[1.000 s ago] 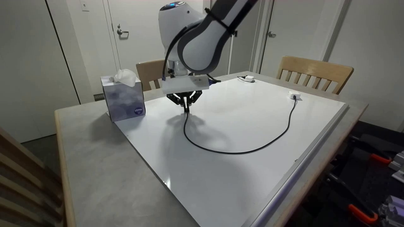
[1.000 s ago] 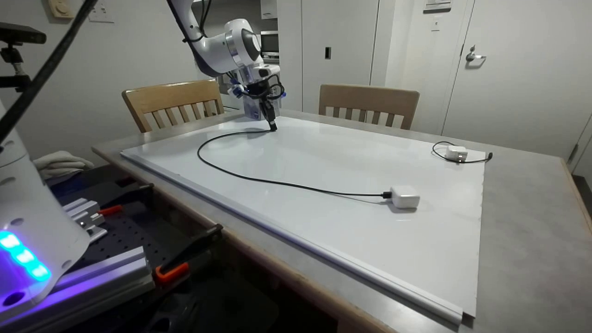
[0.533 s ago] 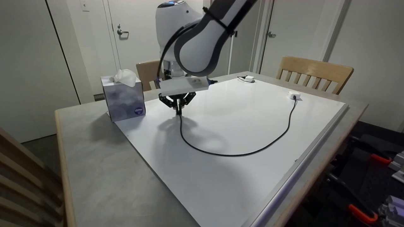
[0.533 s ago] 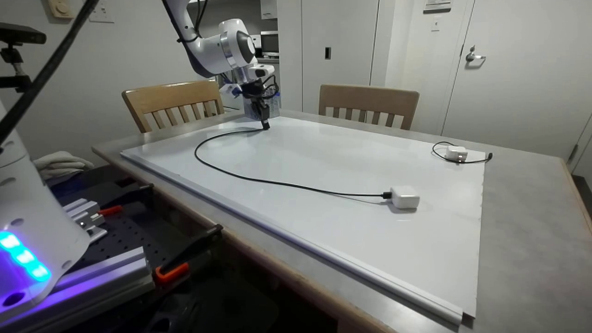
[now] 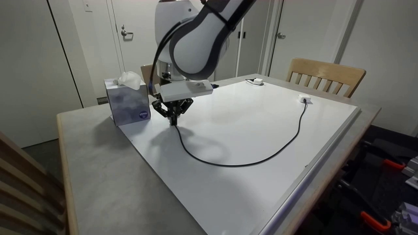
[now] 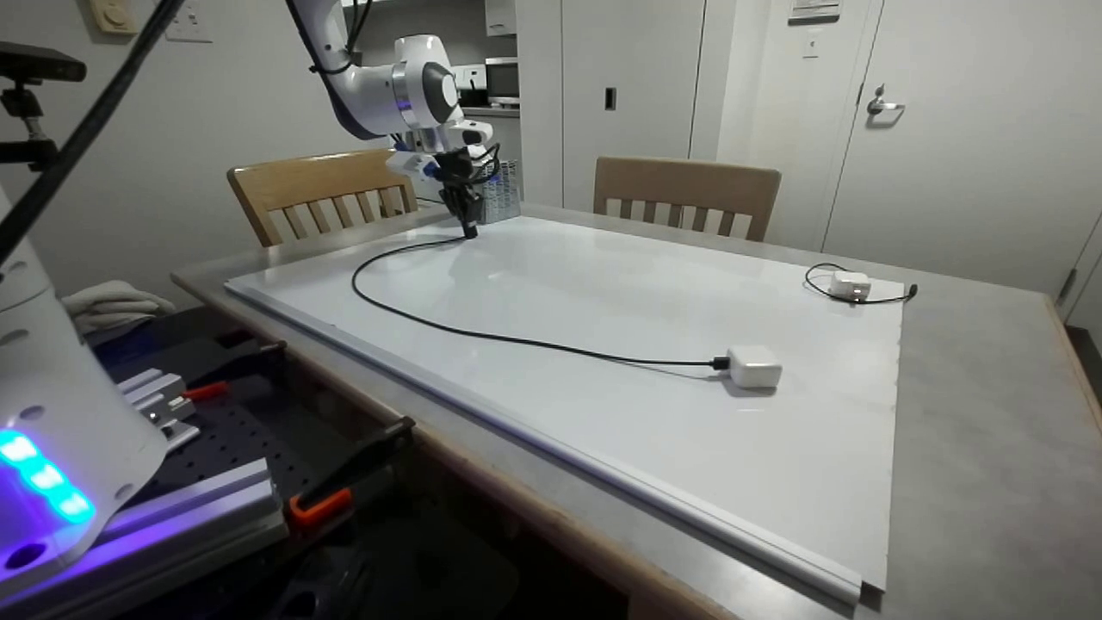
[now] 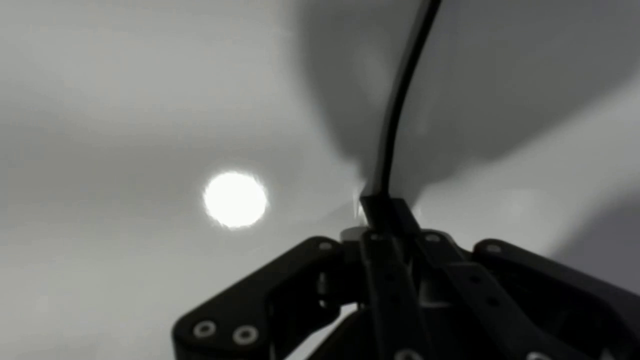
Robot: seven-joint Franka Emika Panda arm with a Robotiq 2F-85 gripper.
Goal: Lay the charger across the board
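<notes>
The charger is a long black cable (image 5: pixel 235 165) with a white plug block (image 5: pixel 304 98) at one end; both lie on the glossy white board (image 5: pixel 248 130). The plug block also shows in an exterior view (image 6: pixel 754 367), where the cable curves away from it in a wide bend. My gripper (image 5: pixel 173 123) is shut on the cable's free end, just above the board near the tissue box. In the wrist view the gripper (image 7: pixel 384 200) has its fingertips closed together, and the cable (image 7: pixel 398 95) runs out from between them. The cable's tip is hidden by the fingers.
A blue tissue box (image 5: pixel 129 102) stands at the board's corner, close beside the gripper. A second small white plug (image 6: pixel 850 285) with a short black cable lies at the board's far edge. A raised rail (image 5: pixel 310 173) runs along one board edge. Wooden chairs (image 5: pixel 326 73) surround the table.
My gripper has moved toward the tissue box and the board's near-left edge, drawing the cable end with it. The cable's bend has shifted along. The plug block has not moved.
</notes>
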